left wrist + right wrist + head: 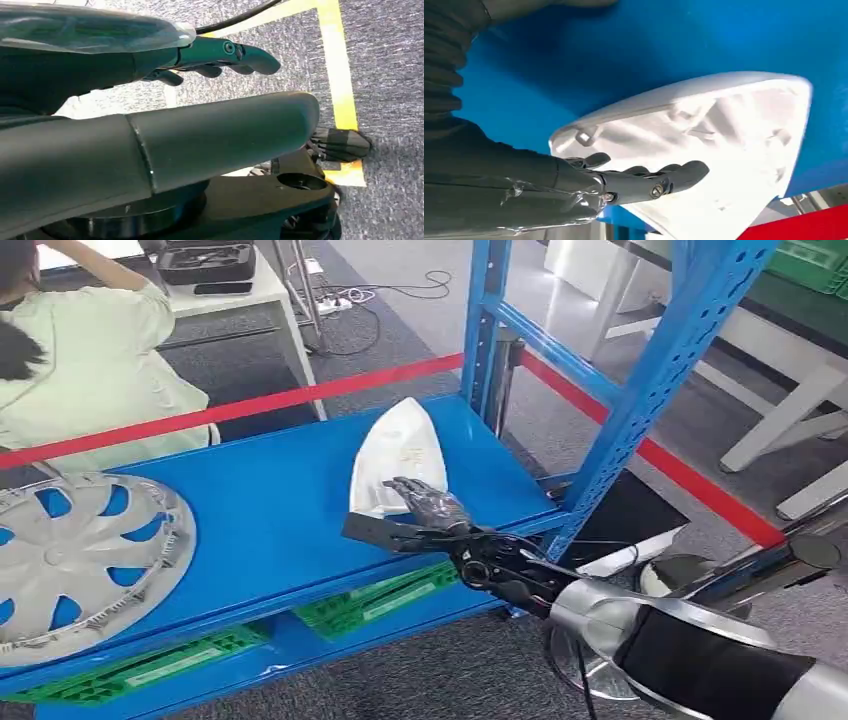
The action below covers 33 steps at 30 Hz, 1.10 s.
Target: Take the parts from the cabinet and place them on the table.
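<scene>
The blue shelf (260, 510) carries a silver wheel cover (80, 550) and a white shell part (400, 455) near its post. The right hand (425, 508) reaches over the part's near end, fingers spread, gripping nothing. The left hand (220, 55) hangs over grey carpet (390, 75), fingers loose.

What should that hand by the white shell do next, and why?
Probably close its fingers on the white shell. The right hand is at its near edge on the blue shelf, fingers spread over it, with no firm grip visible yet.
</scene>
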Tool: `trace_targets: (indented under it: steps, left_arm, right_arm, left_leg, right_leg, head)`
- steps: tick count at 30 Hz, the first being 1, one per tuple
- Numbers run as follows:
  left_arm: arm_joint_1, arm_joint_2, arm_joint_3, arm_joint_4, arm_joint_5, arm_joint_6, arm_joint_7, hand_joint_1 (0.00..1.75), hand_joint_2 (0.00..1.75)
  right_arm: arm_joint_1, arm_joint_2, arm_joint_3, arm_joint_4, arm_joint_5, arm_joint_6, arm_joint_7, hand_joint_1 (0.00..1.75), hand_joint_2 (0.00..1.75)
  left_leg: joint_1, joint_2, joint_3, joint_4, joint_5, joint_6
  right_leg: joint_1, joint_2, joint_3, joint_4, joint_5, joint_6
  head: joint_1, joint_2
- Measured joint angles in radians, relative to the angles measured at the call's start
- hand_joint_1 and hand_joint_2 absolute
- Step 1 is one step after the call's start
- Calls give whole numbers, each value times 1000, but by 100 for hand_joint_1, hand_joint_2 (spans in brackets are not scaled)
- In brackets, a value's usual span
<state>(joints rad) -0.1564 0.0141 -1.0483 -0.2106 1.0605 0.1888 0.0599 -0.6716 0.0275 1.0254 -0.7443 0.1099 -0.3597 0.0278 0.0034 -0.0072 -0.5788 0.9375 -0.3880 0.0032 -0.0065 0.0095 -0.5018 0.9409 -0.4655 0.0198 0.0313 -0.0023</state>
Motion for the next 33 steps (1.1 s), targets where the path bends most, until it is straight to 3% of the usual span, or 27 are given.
trace_targets:
  steps: [33]
  left_arm:
    - [0,-1,-14,0,-3,-6,-1,0,0]
  right_arm:
    - [3,-5,-22,19,40,-5,-19,0,175]
  left_leg:
    - [0,0,0,0,0,0]
  right_leg:
    - [0,0,0,0,0,0]
  head:
    - [0,0]
